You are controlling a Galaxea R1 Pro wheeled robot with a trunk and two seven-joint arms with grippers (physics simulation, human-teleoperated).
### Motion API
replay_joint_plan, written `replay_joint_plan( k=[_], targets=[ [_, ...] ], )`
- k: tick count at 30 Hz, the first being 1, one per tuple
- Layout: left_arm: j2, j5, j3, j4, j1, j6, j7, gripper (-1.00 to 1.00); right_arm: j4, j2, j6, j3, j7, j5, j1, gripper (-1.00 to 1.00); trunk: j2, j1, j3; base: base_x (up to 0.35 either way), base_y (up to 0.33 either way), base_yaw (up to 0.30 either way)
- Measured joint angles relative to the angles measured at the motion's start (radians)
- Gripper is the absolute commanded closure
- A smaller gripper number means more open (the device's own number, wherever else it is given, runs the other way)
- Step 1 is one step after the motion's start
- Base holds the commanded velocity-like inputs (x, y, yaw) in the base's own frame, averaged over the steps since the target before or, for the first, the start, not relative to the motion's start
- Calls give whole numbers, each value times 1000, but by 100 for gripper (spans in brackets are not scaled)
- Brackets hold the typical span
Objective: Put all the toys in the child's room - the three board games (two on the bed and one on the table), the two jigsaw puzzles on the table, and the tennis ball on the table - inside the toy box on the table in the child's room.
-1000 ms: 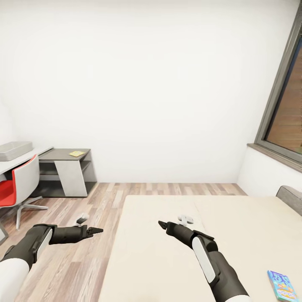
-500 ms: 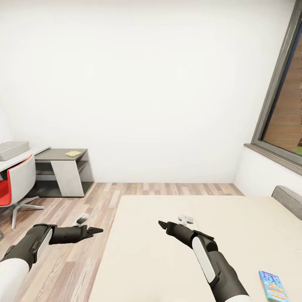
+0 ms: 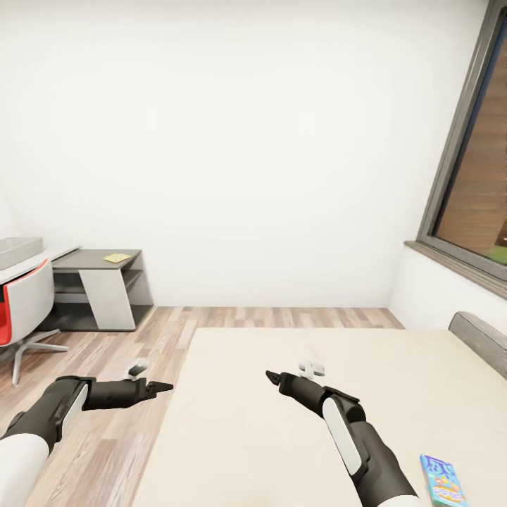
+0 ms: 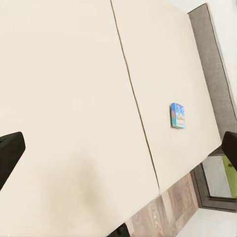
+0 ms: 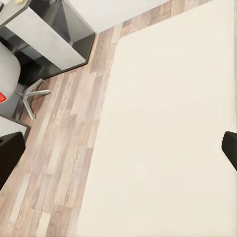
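I keep both arms tucked low while approaching the bed [image 3: 267, 422]: left tool [image 3: 163, 386] and right tool [image 3: 271, 376] spread, empty; blue board game [image 3: 441, 480] near its headboard-side edge.

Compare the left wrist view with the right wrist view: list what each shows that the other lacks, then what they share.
Left wrist view alone: a small blue board game lying flat on the mattress, the grey headboard along the bed's edge, and the seam between the two mattress halves.

Right wrist view alone: the dark grey unit with its pale slanted panel, and the chair's star-shaped base.

Both: the beige bed, wood-plank floor, and dark fingertips at the picture's edges with the pincer spread wide.
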Motion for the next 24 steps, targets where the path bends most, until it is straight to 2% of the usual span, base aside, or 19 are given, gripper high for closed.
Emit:
replay_joint_plan(
  k=[24],
  targets=[
    [0, 0, -1, 0, 0, -1, 0, -100, 4, 1, 0, -2, 0, 0, -1, -100, 0, 0, 0, 0, -160, 0]
  ],
)
